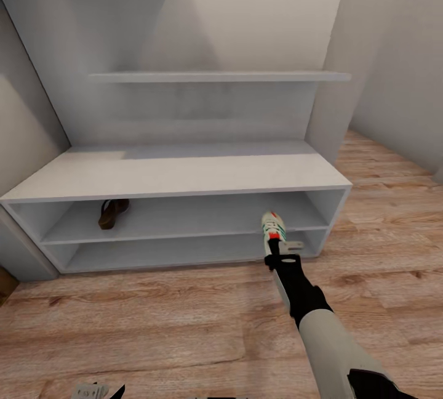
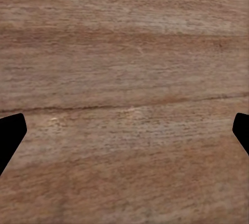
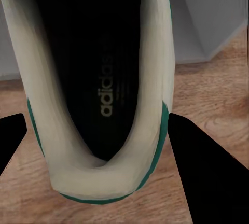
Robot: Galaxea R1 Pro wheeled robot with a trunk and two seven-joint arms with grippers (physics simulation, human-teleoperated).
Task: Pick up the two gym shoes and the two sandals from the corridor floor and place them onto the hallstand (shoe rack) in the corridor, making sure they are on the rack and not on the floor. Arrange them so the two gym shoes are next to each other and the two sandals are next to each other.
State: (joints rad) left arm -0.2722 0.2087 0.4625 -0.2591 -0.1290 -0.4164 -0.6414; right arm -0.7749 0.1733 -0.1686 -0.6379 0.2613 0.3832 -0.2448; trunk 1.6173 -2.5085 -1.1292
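Closest to my lens in the right wrist view is the gym shoe [image 3: 98, 105], its dark insole and heel collar towards the camera and its toe pointing away toward the grey rack. My right pincer [image 1: 276, 250] is pinching it at the heel: one dark finger [image 3: 207, 167] lies against the green-striped side and the other shows at the opposite edge of that frame.

From the head camera, the trainer [image 1: 272, 226] sits lower centre-right of the frame, right at the mouth of the hallstand [image 1: 184, 177], level with the front lip of its upper open shelf. Its long axis runs from the pincer straight into the rack, so I judge the coming move to be a forward push along that same line, with the right arm [image 1: 332, 337] the one to make it.

My left pincer [image 2: 124, 130] hangs over bare corridor floor [image 1: 154, 325], with the finger tips at opposite edges of the frame, spread wide with nothing between them.

Count as I see it: one gym shoe, in my grip; one brown sandal [image 1: 112, 213], lying on the upper open shelf at centre-left. I can't tell whether a second sandal is tucked against it.
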